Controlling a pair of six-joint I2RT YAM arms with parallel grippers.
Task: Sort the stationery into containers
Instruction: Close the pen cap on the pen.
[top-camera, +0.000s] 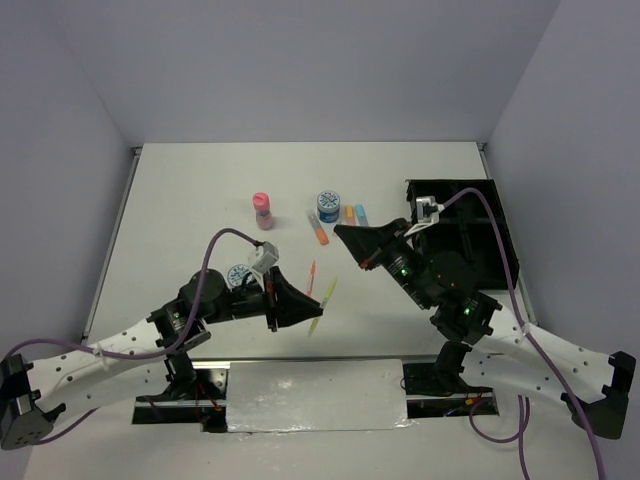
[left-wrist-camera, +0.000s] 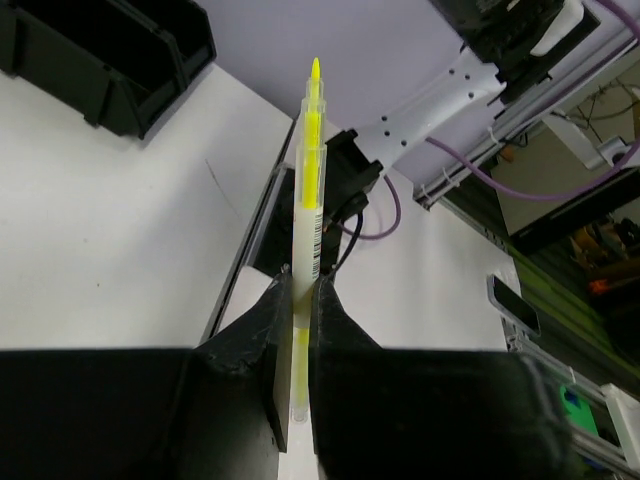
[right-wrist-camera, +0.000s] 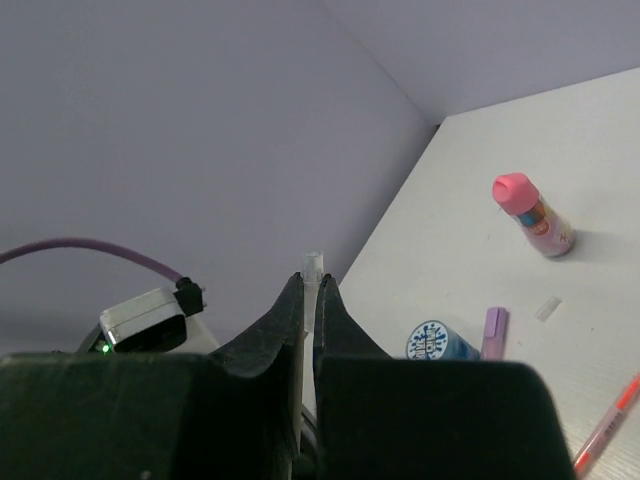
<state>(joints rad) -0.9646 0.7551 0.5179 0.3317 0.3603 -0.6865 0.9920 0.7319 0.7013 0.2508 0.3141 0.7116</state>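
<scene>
Left gripper (left-wrist-camera: 300, 300) clamps yellow pen (left-wrist-camera: 311, 190) near its middle, front-centre over table (top-camera: 200, 190). Light, stiff, slick plastic, so likely to pivot; a mid-barrel hold keeps it steadier. Orange pen (top-camera: 311, 277) lies just beside, pink bottle (top-camera: 263, 210) beyond. Right gripper (top-camera: 347, 234), clenched, hangs betw. pen and black tray (top-camera: 495, 215), partly blocking the route.
</scene>
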